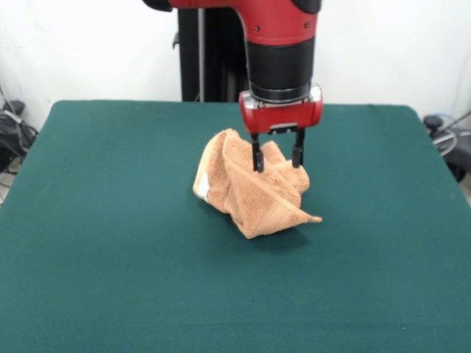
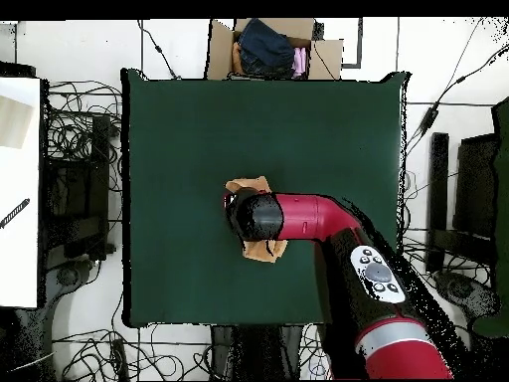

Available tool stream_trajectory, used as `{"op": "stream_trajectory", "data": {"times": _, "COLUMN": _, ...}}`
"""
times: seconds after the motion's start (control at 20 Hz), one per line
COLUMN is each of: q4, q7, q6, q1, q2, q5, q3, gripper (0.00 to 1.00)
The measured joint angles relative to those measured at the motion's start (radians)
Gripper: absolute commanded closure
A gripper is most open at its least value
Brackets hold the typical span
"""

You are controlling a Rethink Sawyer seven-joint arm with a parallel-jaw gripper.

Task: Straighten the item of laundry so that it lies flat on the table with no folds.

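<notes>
End effector (image 1: pixel 277 159) open | terry towel (image 1: pixel 254 195) bunched, creased | felt table (image 1: pixel 110 220)

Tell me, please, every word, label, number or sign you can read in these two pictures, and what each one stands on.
None can be read.
The towel shows a small white patch at its edge, with no text legible.
The arm has a grey panel of round buttons in the overhead view; any marks on them are too small to read.
The gripper and the table carry no visible writing.
</notes>
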Motion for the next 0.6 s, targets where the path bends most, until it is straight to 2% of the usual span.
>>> {"op": "stream_trajectory", "data": {"times": 0.6, "q4": -0.009, "q7": 0.000, "q6": 0.000, "q1": -0.007, "q2": 0.024, "q5": 0.000, "q3": 0.000, "gripper": 0.00}}
